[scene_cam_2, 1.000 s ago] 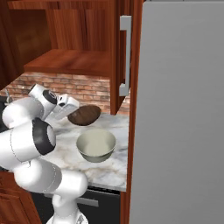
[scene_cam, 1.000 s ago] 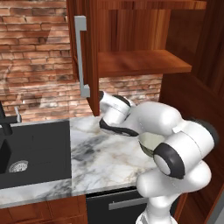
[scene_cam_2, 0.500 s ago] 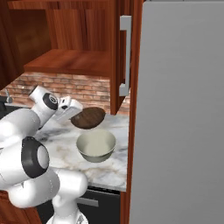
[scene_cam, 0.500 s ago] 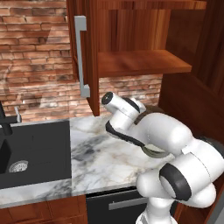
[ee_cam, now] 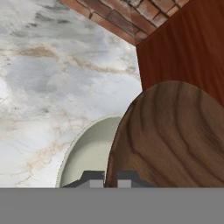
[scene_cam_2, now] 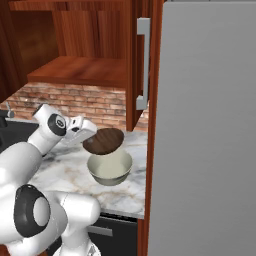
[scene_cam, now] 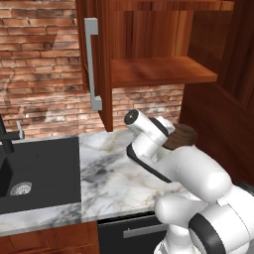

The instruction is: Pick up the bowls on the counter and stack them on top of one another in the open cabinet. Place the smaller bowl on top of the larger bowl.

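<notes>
My gripper is shut on the left rim of the smaller bowl, a shallow dark brown wood-grain bowl held clear of the counter. It hangs just above the back rim of the larger bowl, pale cream and deep, standing on the marble. In the hand view the smaller bowl sits between the fingertips and covers part of the larger bowl. From the left, the smaller bowl peeks out behind the arm. The open cabinet has a bare shelf above.
The cabinet door with its grey bar handle stands open left of the shelf. A black sink is set in the counter at the left. A tall grey panel and wood side wall close off the right.
The arm has moved a short way, carrying the already lifted brown bowl to just over the pale bowl's back rim. The pale bowl has not moved.
</notes>
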You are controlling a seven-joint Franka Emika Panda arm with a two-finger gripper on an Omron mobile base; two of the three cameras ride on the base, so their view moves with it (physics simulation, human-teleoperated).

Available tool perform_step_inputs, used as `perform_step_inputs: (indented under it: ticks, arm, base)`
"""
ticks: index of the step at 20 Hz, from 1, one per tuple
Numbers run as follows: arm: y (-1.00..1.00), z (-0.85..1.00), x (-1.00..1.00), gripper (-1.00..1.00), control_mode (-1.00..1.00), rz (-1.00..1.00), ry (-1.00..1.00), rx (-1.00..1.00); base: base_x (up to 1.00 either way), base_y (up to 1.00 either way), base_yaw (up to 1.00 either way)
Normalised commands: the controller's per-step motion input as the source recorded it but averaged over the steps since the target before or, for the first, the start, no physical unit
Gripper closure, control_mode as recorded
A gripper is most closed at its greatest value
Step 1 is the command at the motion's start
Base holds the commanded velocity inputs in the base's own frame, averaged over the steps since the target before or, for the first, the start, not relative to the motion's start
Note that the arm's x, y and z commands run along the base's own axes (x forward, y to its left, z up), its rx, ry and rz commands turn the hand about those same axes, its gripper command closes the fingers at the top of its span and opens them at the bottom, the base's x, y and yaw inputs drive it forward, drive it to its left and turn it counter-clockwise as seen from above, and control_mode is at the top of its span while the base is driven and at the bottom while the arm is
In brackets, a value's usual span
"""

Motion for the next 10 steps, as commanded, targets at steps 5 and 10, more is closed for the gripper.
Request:
perform_step_inputs:
  ticks: [5, 10]
  arm:
    - [0.00, -0.01, -0.11, 1.00, -1.00, 0.00, 0.00, 0.00]
    - [0.00, -0.07, -0.04, 1.00, -1.00, 0.00, 0.00, 0.00]
  base:
    - [0.00, 0.00, 0.00]
    - [0.00, 0.00, 0.00]
